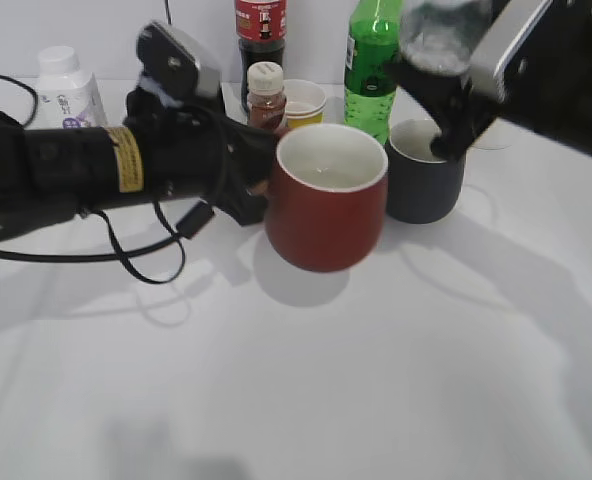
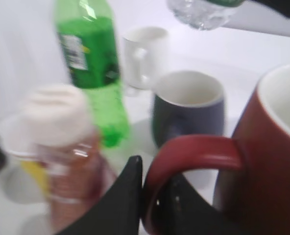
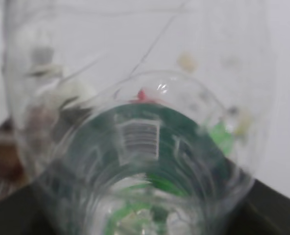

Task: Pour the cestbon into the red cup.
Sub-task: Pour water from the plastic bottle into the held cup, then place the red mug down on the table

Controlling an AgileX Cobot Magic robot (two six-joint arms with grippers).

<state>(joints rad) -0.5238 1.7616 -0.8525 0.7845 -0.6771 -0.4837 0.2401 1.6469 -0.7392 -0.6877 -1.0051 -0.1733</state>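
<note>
The red cup is held upright above the table, its white inside showing. My left gripper is shut on its handle; in the left wrist view the black fingers pinch the red handle. My right gripper is shut on the cestbon and holds it high at the back right, above the dark blue-grey mug and to the right of the red cup. The bottle's clear base shows at the top of the left wrist view. It fills the right wrist view, green label visible, and the black jaws show at the lower corners.
A dark blue-grey mug stands just right of the red cup. Behind are a green soda bottle, a small brown bottle, a yellow paper cup, a cola bottle and a white bottle. A white mug stands at the back.
</note>
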